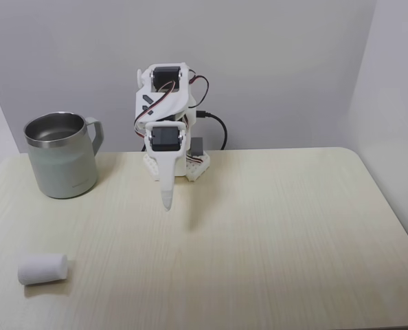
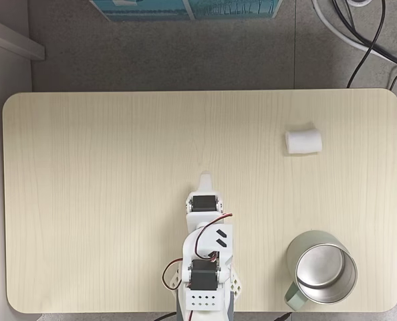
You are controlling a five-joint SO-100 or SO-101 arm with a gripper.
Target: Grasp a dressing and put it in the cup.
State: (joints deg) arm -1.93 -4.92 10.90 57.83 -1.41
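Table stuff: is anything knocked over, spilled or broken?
Nothing stands out. The pale grey-green metal mug stands upright and looks empty. The small white soft roll lies on its side on the wooden table, apart from the mug and the white gripper.

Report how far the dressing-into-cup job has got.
Done: nothing yet. The dressing lies on its side on the table, apart from the cup, whose steel interior looks empty from above. In hand: nothing; the gripper hangs folded near the arm's base, fingers together, holding nothing. Left: reach to the dressing, grasp it, carry it to the cup and drop it in.
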